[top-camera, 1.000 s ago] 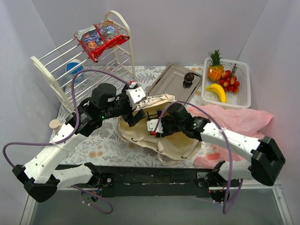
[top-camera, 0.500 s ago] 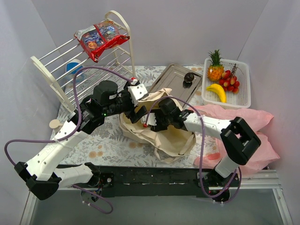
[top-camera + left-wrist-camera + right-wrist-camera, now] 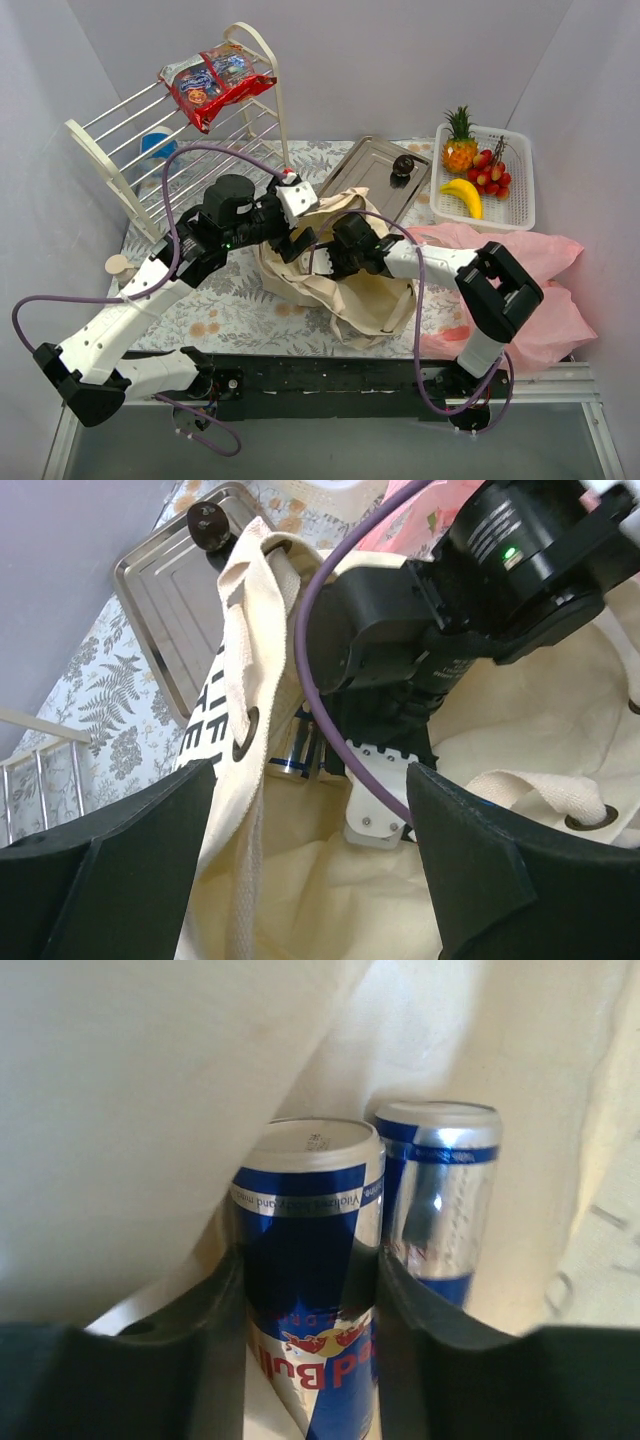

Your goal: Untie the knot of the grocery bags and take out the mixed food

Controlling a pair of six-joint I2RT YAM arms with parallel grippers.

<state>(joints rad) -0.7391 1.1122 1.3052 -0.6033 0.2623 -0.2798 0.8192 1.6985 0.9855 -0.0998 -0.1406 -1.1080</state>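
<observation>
The beige canvas tote (image 3: 350, 295) lies open mid-table, with the pink plastic bag (image 3: 525, 255) flat to its right. My right gripper (image 3: 310, 1272) is deep inside the tote, shut on a blue drink can (image 3: 308, 1250). A second can (image 3: 445, 1200) stands right beside the first. My left gripper (image 3: 310, 780) is at the tote's mouth with its jaws wide. The tote's rim with a metal eyelet (image 3: 245, 745) runs between them, next to the left finger. From above, the right gripper's tips are hidden in the tote (image 3: 322, 262).
A white basket (image 3: 520, 205) at the back right holds a pineapple (image 3: 459, 140), a banana (image 3: 463, 195) and red fruits (image 3: 488, 172). A steel tray (image 3: 360, 180) carries a dark round object (image 3: 403, 165). Snack packets (image 3: 212, 82) lie on the white rack (image 3: 120, 150).
My right arm has folded and pushed its gripper deeper into the tote, where its jaws opened and then shut on the can. The left gripper has moved only slightly.
</observation>
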